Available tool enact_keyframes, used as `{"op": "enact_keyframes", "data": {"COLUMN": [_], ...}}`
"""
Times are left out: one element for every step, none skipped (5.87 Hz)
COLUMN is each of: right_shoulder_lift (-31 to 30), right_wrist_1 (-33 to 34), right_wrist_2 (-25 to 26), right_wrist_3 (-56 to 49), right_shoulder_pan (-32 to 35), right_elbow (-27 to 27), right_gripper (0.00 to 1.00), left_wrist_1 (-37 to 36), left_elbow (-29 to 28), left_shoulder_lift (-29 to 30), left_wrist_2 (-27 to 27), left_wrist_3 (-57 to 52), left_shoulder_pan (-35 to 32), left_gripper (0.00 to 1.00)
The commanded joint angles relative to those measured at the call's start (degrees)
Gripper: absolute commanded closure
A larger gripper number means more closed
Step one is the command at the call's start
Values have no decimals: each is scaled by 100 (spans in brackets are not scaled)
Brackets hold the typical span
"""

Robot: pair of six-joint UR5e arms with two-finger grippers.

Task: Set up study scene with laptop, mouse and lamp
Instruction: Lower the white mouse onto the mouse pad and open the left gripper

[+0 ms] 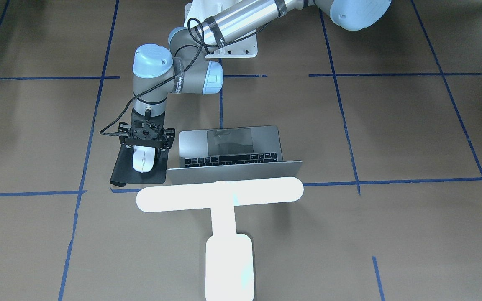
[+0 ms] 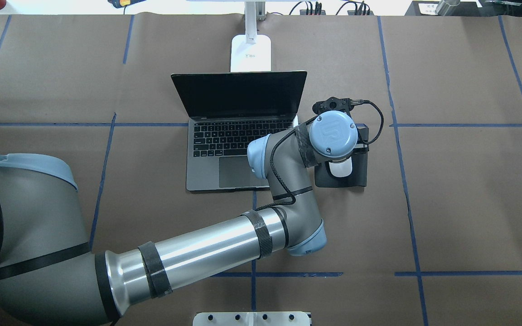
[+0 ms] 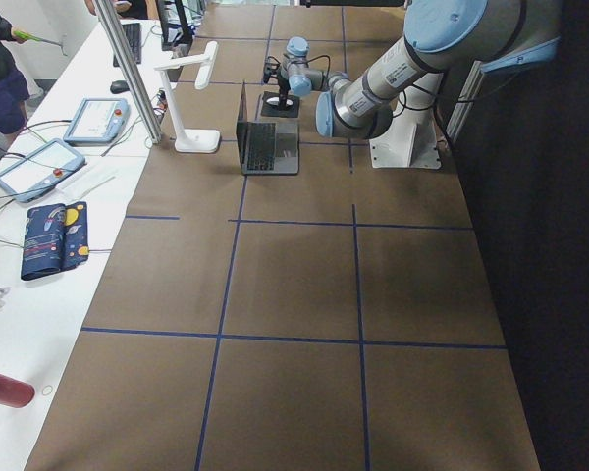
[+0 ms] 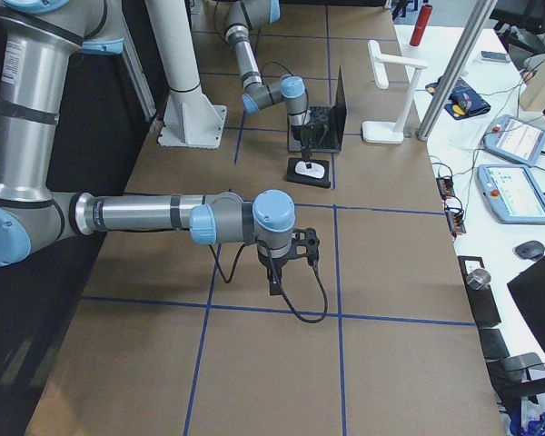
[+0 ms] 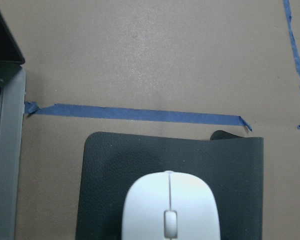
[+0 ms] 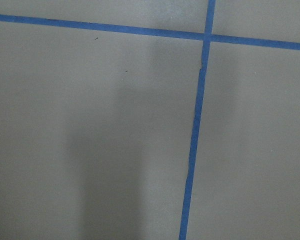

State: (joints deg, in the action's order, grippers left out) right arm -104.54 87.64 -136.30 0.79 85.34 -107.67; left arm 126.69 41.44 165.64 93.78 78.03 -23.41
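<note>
The mouse (image 1: 144, 161) is lying on a black mat (image 1: 120, 169) just right of the open laptop (image 1: 232, 144), with the lamp (image 1: 220, 198) at the far side. The left gripper (image 1: 145, 142) is being shown above the mouse from the front; overhead it is being mostly hidden by the wrist. It is opened most of the way, though whether it is still moving cannot be told, and the right gripper (image 4: 277, 282) is wide open.

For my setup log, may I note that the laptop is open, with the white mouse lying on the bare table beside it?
Not quite: the mouse lies on a black mat, not the bare table, as the left wrist-mounted view shows. The laptop is indeed open beside it.
</note>
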Motion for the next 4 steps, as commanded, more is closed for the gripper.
{"op": "enact_keyframes", "data": {"right_shoulder_lift": [4,4,13,48], "right_wrist_1": [-2,-10,-11,-19], "right_wrist_2": [16,25,16,42], "right_wrist_3": [-9,-9,-9,-9], "right_shoulder_pan": [0,0,0,0], "right_elbow": [0,0,-8,-17], "right_gripper": [0,0,0,0], "left_wrist_1": [40,31,-21,-300], "left_elbow": [5,92,336,817], "left_shoulder_lift": [47,47,-14,-284], "left_wrist_2": [52,288,586,893], "left_wrist_3": [37,80,142,151], "left_shoulder_pan": [-84,-189,-295,-348], "left_gripper": [0,0,0,0]}}
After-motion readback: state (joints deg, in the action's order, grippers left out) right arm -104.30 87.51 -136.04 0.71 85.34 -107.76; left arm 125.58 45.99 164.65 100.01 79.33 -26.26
